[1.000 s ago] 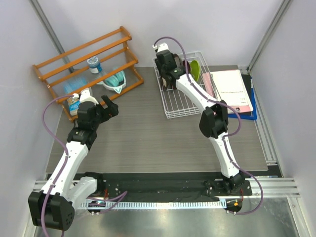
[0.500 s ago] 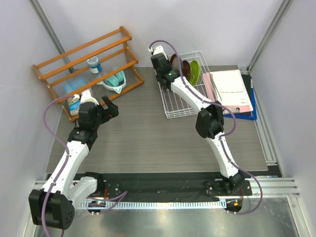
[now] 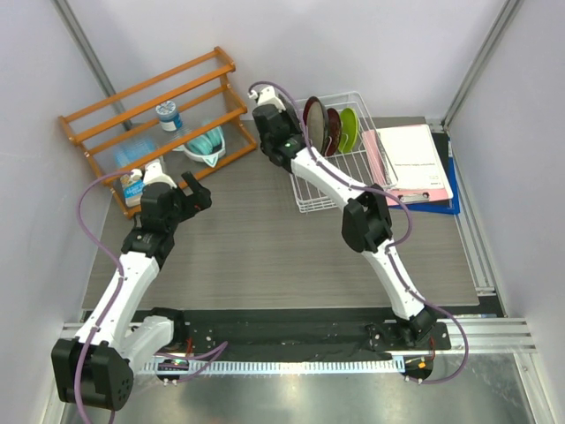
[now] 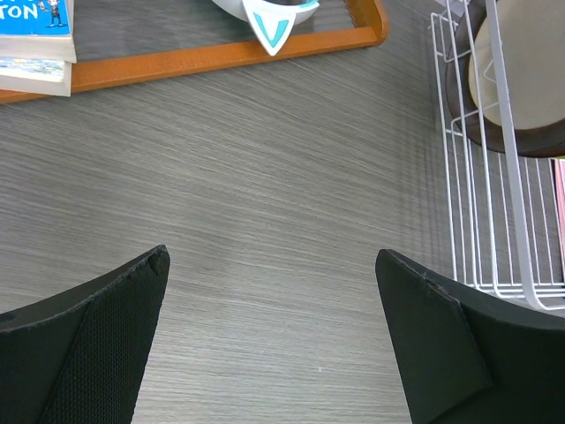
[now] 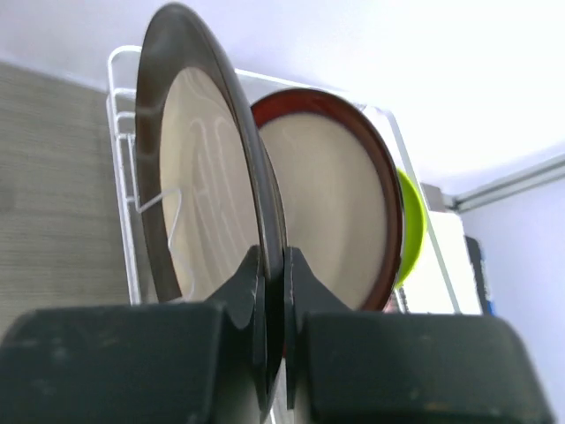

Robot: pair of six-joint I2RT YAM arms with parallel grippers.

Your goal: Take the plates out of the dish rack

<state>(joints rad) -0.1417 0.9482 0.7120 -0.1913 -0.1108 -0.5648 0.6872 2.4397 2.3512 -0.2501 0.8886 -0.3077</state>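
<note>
The fingers (image 5: 250, 284) of our right gripper (image 5: 274, 274) are pressed together on the edge of the dark-rimmed plate (image 5: 207, 203), with its rim pinched between them. That plate stands on edge at the left end of the white wire rack (image 3: 320, 200), its cream face showing. Just beside it we see the red-rimmed plate (image 5: 331, 203), also upright, and beyond that a sliver of the green plate (image 5: 413, 231). The rack sits towards the far right of the table (image 4: 265, 177). Our left gripper (image 4: 274, 340) has its fingers spread wide and holds nothing. It hangs above the grey table, left of the rack and near the orange wooden shelf (image 3: 150, 97).
</note>
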